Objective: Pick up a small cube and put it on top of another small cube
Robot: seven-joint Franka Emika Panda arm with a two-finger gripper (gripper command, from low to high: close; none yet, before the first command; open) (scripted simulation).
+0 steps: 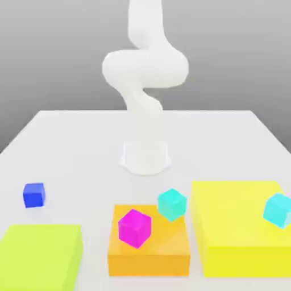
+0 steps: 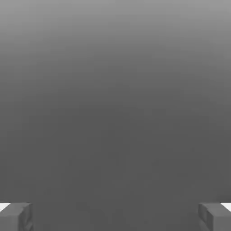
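Exterior view, and out across the broad white table (image 1: 85, 148) we go, the pale arm (image 1: 145, 74) standing at its far side! Below it, the big yellow block (image 1: 238, 227), the lime-green block (image 1: 40, 256), the orange block (image 1: 149, 264), and then the little one that matters: the small cube (image 1: 34, 195), deep blue, on the table at the exterior view's left, just beyond the green block and apart from it. Over to the hand view, and the gripper (image 2: 115, 217) has its fingers spread wide, nothing between them! How will this cube handle? Light, I'd judge, and stiff, no give in it, hardly fragile; those smooth sides might slip if caught on a corner. So take it squarely, fingers flat on two opposite upright faces, about mid-height, coming straight down from above. And its looks: solid blue all over, the top a touch brighter, the sides darker, about the build of the magenta cube (image 1: 134, 228) and the nearer-to-centre cyan cube (image 1: 172, 204), faces plain, edges crisp, corners neat and square
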